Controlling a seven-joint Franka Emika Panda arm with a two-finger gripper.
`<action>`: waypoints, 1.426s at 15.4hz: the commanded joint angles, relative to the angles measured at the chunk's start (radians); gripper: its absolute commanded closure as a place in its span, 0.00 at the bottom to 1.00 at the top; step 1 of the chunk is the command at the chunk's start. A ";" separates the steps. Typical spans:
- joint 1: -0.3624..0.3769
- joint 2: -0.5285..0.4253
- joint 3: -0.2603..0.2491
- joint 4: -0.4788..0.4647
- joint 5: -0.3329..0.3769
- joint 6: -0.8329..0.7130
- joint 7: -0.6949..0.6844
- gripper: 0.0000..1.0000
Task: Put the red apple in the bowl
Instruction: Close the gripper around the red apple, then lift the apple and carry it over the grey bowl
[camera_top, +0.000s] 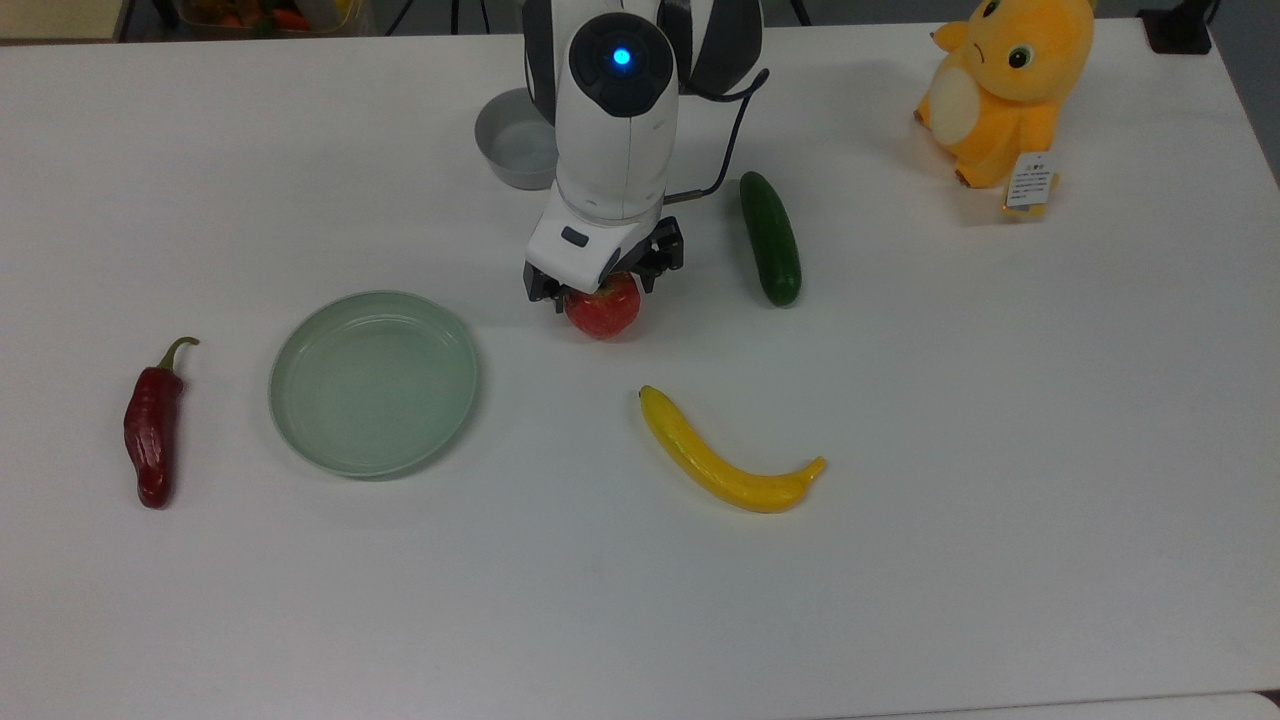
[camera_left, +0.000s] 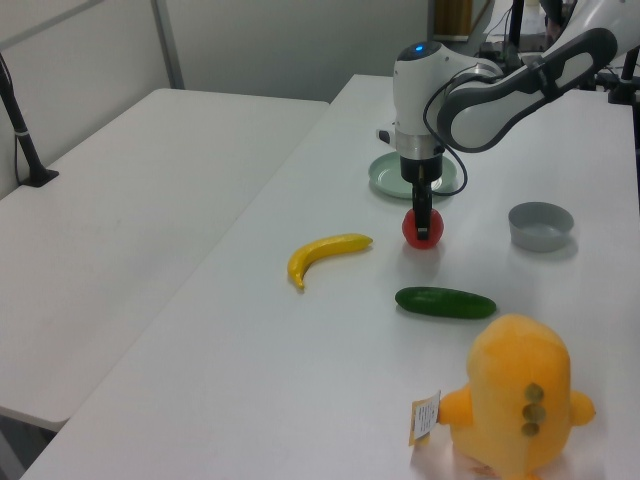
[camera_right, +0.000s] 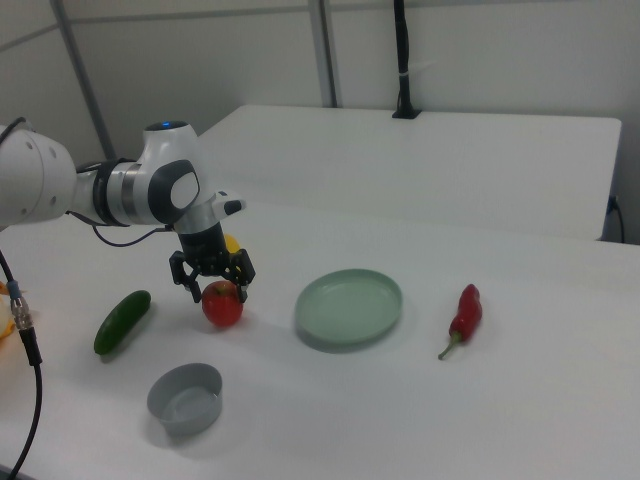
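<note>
Smooth white table (camera_top: 1000, 420), glossy round red apple (camera_top: 604, 310) between seemingly still-spread jaws.

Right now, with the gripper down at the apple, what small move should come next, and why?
Probably close the fingers. The gripper stands open astride the apple, which sits on the table, so it is not gripped yet; the bowl is empty.

Top view: apple (camera_top: 603, 309) between plate (camera_top: 300, 440) and cucumber (camera_top: 770, 238).
</note>
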 joint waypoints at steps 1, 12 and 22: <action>0.003 -0.006 0.003 -0.019 -0.037 0.023 -0.001 0.00; -0.008 -0.058 0.005 -0.024 -0.048 0.000 0.002 0.75; -0.020 -0.317 0.002 -0.024 0.029 -0.296 0.003 0.74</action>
